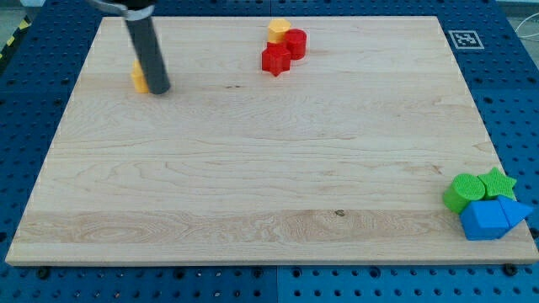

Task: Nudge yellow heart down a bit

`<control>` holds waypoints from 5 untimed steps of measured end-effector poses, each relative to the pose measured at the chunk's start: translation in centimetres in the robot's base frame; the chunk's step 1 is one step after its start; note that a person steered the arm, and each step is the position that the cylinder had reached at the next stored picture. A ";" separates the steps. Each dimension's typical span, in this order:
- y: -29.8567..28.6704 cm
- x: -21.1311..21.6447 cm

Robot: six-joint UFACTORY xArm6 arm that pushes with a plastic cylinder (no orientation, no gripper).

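A small yellow block (138,77) lies near the view's top left on the wooden board (253,168). The rod hides its right part, so I cannot make out its shape. My tip (160,90) rests on the board right against the block's right side, slightly below it. A second yellow block (279,30), roundish, sits at the view's top centre, touching a red cylinder (296,42).
A red star (274,60) lies just below and left of the red cylinder. At the view's bottom right, a green cylinder (462,193), a green star (498,182) and two blue blocks (483,221) (513,209) cluster by the board's edge.
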State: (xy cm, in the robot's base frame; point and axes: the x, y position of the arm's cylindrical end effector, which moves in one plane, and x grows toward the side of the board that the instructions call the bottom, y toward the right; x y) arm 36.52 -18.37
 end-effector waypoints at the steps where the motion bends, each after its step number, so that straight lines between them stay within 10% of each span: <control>1: 0.3 -0.1; 5: 0.6 -5.6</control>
State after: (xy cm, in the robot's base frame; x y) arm 30.91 -17.75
